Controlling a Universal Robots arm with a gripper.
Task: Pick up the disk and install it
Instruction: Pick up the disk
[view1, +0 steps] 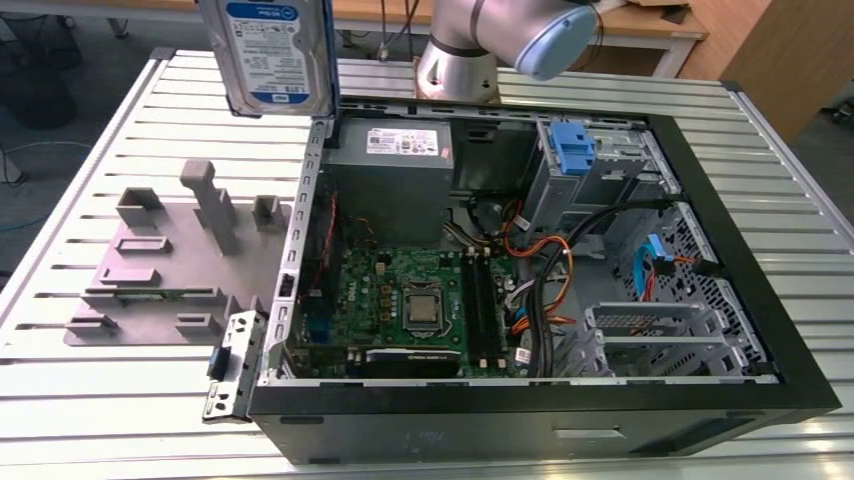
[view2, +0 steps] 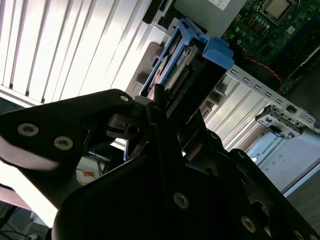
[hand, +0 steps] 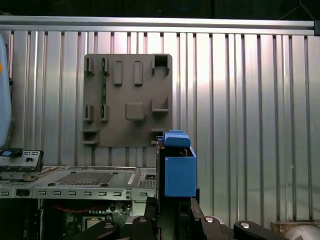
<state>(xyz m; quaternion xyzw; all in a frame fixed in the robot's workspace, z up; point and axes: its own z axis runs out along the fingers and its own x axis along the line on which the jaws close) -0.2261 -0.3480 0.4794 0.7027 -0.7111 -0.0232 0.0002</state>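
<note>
Pick-up looks done: the hand (view2: 159, 102) is clenched on the disk (view1: 274, 55), upright above the counter's (view1: 107, 400) far edge beside the open computer case (view1: 534, 425); installing needs its rails aligned with the drive bay (view1: 594, 165).

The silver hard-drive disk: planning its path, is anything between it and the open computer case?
Nothing visible does. The black gripper holds the blue-railed silver disk raised beside the black metal case, whose side lies open.
</note>
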